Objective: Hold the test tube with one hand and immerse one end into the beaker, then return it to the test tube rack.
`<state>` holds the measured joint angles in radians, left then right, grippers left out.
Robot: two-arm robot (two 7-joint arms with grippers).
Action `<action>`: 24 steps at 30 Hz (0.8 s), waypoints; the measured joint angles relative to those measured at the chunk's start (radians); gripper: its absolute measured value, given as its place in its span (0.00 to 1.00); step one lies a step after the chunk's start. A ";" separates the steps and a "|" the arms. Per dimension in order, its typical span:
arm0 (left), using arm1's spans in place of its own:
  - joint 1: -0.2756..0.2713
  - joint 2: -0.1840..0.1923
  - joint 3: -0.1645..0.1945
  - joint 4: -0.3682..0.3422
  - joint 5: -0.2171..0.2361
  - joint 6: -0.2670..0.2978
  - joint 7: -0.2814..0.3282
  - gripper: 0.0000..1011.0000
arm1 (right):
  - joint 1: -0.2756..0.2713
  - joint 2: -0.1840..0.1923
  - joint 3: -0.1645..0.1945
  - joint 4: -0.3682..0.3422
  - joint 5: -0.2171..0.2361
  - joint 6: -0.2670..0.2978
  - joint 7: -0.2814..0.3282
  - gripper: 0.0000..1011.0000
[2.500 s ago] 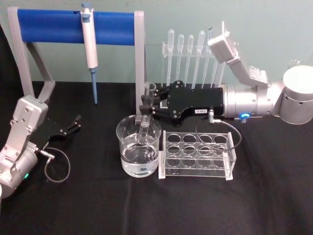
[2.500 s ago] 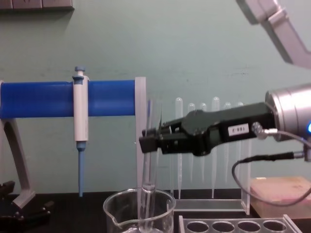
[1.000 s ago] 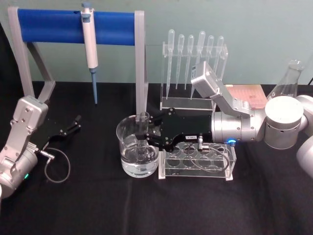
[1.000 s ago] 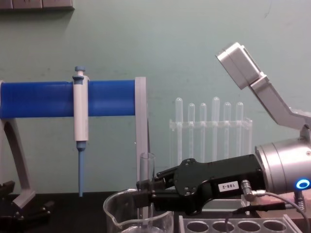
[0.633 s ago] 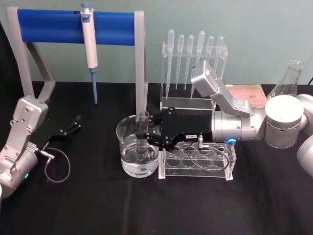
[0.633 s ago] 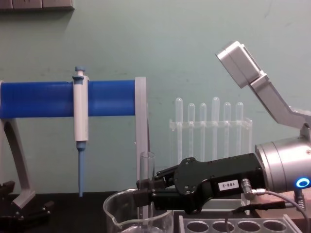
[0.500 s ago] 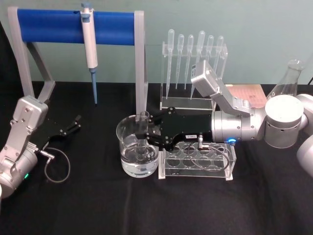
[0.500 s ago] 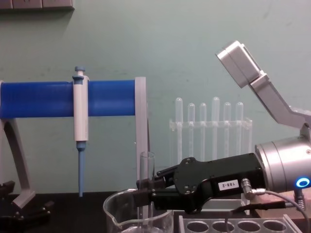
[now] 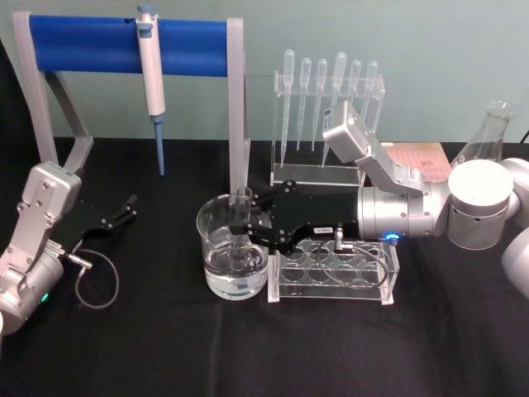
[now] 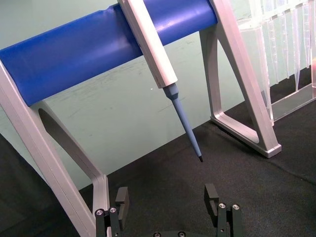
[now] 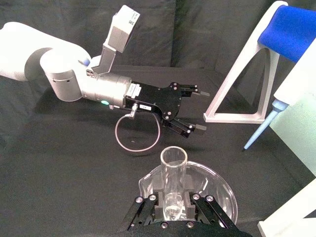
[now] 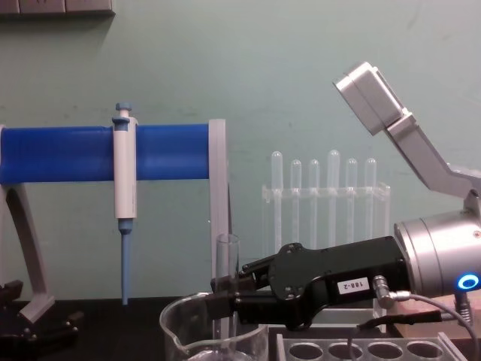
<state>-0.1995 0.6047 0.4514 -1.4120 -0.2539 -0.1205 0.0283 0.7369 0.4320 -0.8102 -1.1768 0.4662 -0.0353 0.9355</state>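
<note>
Dip looks done: right gripper (image 9: 242,225) clamps tube (image 9: 241,201), 1 end in beaker (image 9: 212,248). Rack (image 9: 364,283) return pending. Left gripper (image 9: 121,212) parked far left, fingers apart.

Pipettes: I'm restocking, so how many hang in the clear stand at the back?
6 pipettes hang in one row in the clear stand behind the test tube rack. The right arm's camera block covers some stems.

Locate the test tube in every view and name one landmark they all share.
Head: test tube upright in the beaker, centre of the picture, held by the right end effector.
Chest: bottom centre, rising out of the beaker.
Right wrist: gripped close up, over the beaker.
Left wrist: faces the pipettor instead.
Landmark: the blue bar.
</note>
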 joint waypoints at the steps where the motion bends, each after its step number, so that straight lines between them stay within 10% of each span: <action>1: 0.000 0.000 0.000 0.000 0.000 0.000 0.000 0.99 | 0.000 0.000 0.000 0.000 0.000 0.000 0.000 0.23; 24: 0.000 0.000 0.000 0.000 0.000 0.000 0.000 0.99 | 0.000 0.000 0.000 0.000 0.000 0.000 0.001 0.23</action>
<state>-0.1995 0.6047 0.4514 -1.4120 -0.2539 -0.1205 0.0283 0.7370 0.4320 -0.8102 -1.1768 0.4662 -0.0351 0.9362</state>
